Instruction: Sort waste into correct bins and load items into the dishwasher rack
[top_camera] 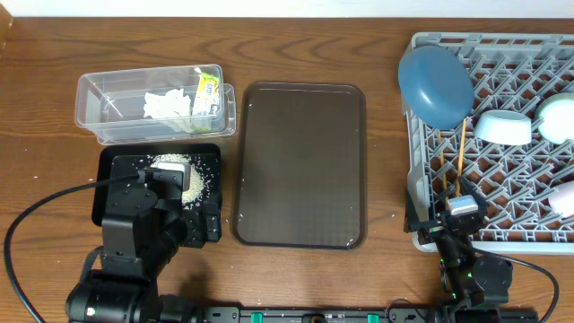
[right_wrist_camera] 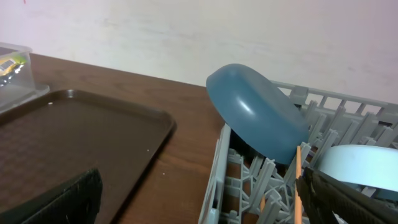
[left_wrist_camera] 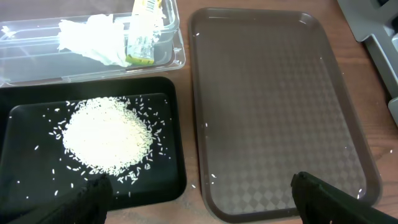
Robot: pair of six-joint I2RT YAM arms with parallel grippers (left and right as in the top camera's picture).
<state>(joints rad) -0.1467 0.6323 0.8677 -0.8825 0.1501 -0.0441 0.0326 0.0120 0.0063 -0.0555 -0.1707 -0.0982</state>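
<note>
- My left jaws are released and spread wide, with nothing between them, above the table (top_camera: 54, 54).
- Just ahead on their left side, the rice (left_wrist_camera: 109, 143) lies heaped in the black tray (left_wrist_camera: 179, 137), with loose grains scattered round the heap.
- Farther ahead, the tub (left_wrist_camera: 25, 68) holds the tissue (left_wrist_camera: 93, 40) and the wrapper (left_wrist_camera: 142, 31), which touch each other.
- Ahead on their right side lies the brown tray (left_wrist_camera: 280, 112).
- My right jaws are also released and hold nothing, at the near edge of the rack (right_wrist_camera: 249, 180).
- Straight ahead of them the blue bowl leans tilted in the rack.
- The chopsticks (top_camera: 461, 157) lie between blue bowl and jaws.
- Ahead to their right sits the pale bowl (right_wrist_camera: 360, 165), with the mint bowl (top_camera: 556, 117) beyond it.
- The cup (top_camera: 563, 197) is well off to their right.
</note>
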